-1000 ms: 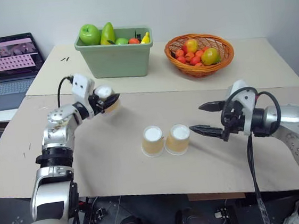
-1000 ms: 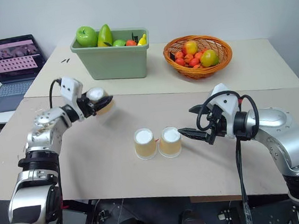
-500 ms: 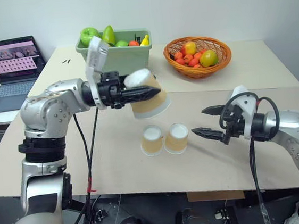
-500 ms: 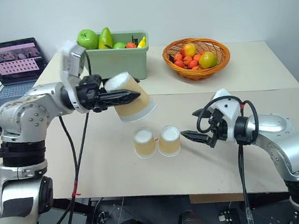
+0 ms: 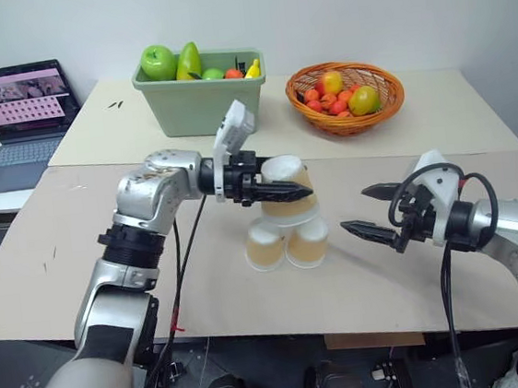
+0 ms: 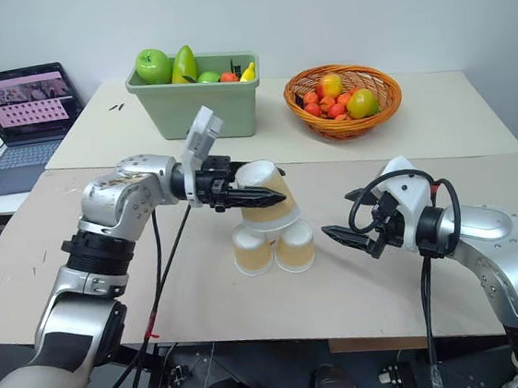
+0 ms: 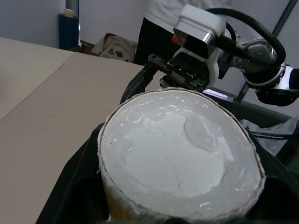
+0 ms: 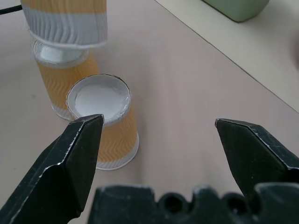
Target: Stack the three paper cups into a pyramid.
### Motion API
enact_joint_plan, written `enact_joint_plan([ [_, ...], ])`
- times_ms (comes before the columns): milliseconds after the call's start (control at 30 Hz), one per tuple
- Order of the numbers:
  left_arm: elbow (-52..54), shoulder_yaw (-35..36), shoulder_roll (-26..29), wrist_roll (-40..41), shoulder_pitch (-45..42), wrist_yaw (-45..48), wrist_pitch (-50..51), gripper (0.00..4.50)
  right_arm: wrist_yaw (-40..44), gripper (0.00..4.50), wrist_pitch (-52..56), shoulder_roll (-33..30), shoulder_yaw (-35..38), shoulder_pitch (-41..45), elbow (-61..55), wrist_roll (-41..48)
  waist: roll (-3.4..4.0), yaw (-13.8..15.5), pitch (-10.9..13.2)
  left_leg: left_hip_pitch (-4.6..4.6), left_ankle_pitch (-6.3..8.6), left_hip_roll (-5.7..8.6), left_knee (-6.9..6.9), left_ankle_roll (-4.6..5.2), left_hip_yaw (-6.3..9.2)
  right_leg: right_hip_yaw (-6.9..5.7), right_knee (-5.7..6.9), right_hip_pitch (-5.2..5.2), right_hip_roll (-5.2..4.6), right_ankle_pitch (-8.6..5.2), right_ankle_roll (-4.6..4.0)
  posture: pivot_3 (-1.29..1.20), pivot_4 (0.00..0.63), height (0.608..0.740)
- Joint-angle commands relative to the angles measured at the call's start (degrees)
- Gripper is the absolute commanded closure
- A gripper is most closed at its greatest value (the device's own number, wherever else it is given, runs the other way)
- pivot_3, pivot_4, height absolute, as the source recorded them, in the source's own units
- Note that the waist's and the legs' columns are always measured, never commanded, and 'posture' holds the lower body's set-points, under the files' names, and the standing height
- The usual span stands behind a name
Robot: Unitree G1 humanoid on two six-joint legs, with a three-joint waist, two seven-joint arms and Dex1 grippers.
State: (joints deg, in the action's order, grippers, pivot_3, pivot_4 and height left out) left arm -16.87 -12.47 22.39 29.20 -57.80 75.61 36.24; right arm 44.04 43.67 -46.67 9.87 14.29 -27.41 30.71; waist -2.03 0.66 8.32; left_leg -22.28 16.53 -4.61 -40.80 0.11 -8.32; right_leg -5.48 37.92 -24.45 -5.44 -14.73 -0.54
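So the left pincer [image 5: 282,190] is clamped on the third cup [image 5: 288,187], base up, and has it right over the other two. Those two, the left base cup [image 5: 263,244] and the right base cup [image 5: 307,241], sit upside down on the worktop [image 5: 203,274], side by side and touching or near enough. The held cup's rim looks to be just above their white bases, maybe brushing them; I can't tell if it's actually resting there.

What the next bit hinges on, I'd say, is whether the held cup is centred over the seam between the two lower ones. From the head cameras its axis looks close to upright, maybe a slight lean, and it sits roughly over the gap, perhaps a touch toward the right base cup. It needs to bridge both bases evenly or it'll tip when let go.

The right pincer [image 5: 370,209] hangs off to the right of the pair with its fingers spread wide, holding nothing, pointing in toward the right base cup and near it but not touching. Left arm is obviously the one doing the job here; the right one's just close enough to bump the stack if it drifts in.
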Motion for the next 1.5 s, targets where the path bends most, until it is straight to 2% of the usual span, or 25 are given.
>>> enact_joint_plan([
  [33, -0.3, -0.9, -0.5, -1.6, -1.9, 1.8, -2.2, 1.89, -0.9, 0.0, 0.5, -0.3, 2.5, -0.3, -2.8, 1.6, 0.0, 0.0, 0.0, 0.0, 0.0, 0.02, 0.0, 0.0, 0.05, 0.0, 0.0, 0.0, 0.0, 0.0, 0.0, 0.0, 0.15, 0.727],
  [467, -2.8, -0.7, -1.6, -5.2, -2.1, 2.9, -4.1, 1.89, -3.1, 0.0, 0.8, -0.5, 3.1, -1.3, -3.7, 3.0, 0.0, 0.1, 0.0, -0.04, 0.03, 0.07, 0.0, 0.05, 0.3, -0.02, -0.03, 0.01, -0.03, 0.0, 0.0, 0.0, 0.15, 0.727],
  [500, -2.4, -0.7, -1.6, -5.2, -1.9, 3.1, -4.1, 0.86, -3.2, 0.0, 0.7, -0.5, 2.9, -1.2, -3.6, 2.9, -0.01, 0.0, 0.0, -0.04, 0.03, 0.07, 0.0, 0.05, 0.31, -0.02, -0.03, 0.01, -0.03, 0.0, 0.0, 0.0, 0.15, 0.727],
  [533, -2.3, -0.7, -1.7, -5.3, -1.8, 3.1, -4.1, 0.61, -3.2, 0.0, 0.6, -0.5, 2.8, -1.1, -3.5, 2.9, -0.01, 0.0, 0.0, -0.04, 0.03, 0.07, 0.0, 0.05, 0.31, -0.02, -0.03, 0.01, -0.03, 0.0, 0.0, 0.0, 0.15, 0.727],
  [567, -2.3, -0.6, -1.8, -5.5, -1.8, 3.0, -4.3, 0.14, -3.2, 0.0, 0.6, -0.5, 2.6, -1.0, -3.4, 2.8, -0.01, 0.1, 0.0, -0.04, 0.03, 0.07, 0.0, 0.05, 0.32, -0.02, -0.03, 0.0, -0.03, 0.0, 0.0, 0.0, 0.15, 0.727],
  [600, -2.4, -0.5, -1.9, -5.6, -1.9, 2.8, -4.4, 0.06, -3.2, 0.0, 0.5, -0.4, 2.5, -0.9, -3.3, 2.8, -0.01, 0.0, 0.0, -0.04, 0.03, 0.07, 0.0, 0.05, 0.32, -0.02, -0.03, 0.01, -0.03, 0.0, 0.01, 0.0, 0.15, 0.727],
  [833, -3.0, 0.5, -2.5, -6.3, -2.8, 1.4, -4.7, 0.06, -3.1, 0.0, 0.1, -0.2, 1.9, -0.4, -2.6, 2.6, -0.01, 0.1, 0.0, -0.03, 0.04, 0.07, 0.0, 0.06, 0.34, -0.02, -0.03, 0.01, -0.03, 0.0, 0.01, 0.0, 0.15, 0.727],
  [1000, -2.8, 3.8, -2.5, -4.8, -4.9, -0.5, -3.4, 0.06, -2.7, 0.0, -0.5, 0.0, 1.3, -0.1, -1.8, 2.3, -0.01, 0.0, 0.0, -0.04, 0.04, 0.07, 0.0, 0.07, 0.37, -0.02, -0.03, 0.01, -0.03, 0.0, 0.01, 0.0, 0.15, 0.727],
  [1100, 0.1, 6.0, -1.6, -2.3, -5.7, -0.3, -0.7, 0.06, -2.2, 0.0, -1.0, 0.0, 0.6, 0.1, -1.0, 2.0, -0.01, 0.0, 0.0, -0.04, 0.04, 0.07, 0.01, 0.07, 0.38, -0.01, -0.04, 0.01, -0.03, 0.0, 0.01, 0.0, 0.15, 0.727],
  [1267, 7.6, 11.9, 0.5, 6.4, -6.4, -2.6, 10.1, 0.06, -1.1, 0.0, -1.9, -0.1, 0.0, 1.5, 0.9, 1.7, 0.0, -0.1, 0.0, -0.03, 0.04, 0.07, 0.02, 0.07, 0.48, 0.02, -0.04, 0.0, -0.03, 0.0, 0.01, 0.0, 0.15, 0.727],
  [1400, 9.1, 21.1, -0.1, 10.9, -7.0, -14.2, 14.4, 0.06, -0.5, 0.0, -2.8, 0.2, -1.1, 3.1, 2.6, 0.8, 0.0, 0.0, 0.0, 0.0, 0.04, 0.07, 0.0, 0.07, 0.56, 0.03, -0.01, 0.02, -0.04, -0.01, 0.02, 0.0, 0.15, 0.727],
  [1500, 8.3, 25.3, -0.5, 5.8, -4.6, -28.4, 10.5, 0.06, -1.5, 0.0, -3.3, 0.7, -1.7, 4.2, 4.2, -0.3, 0.0, 0.0, 0.0, 0.07, 0.04, 0.08, 0.0, 0.07, 0.6, 0.05, 0.01, 0.08, -0.06, 0.0, 0.02, 0.0, 0.15, 0.727],
])
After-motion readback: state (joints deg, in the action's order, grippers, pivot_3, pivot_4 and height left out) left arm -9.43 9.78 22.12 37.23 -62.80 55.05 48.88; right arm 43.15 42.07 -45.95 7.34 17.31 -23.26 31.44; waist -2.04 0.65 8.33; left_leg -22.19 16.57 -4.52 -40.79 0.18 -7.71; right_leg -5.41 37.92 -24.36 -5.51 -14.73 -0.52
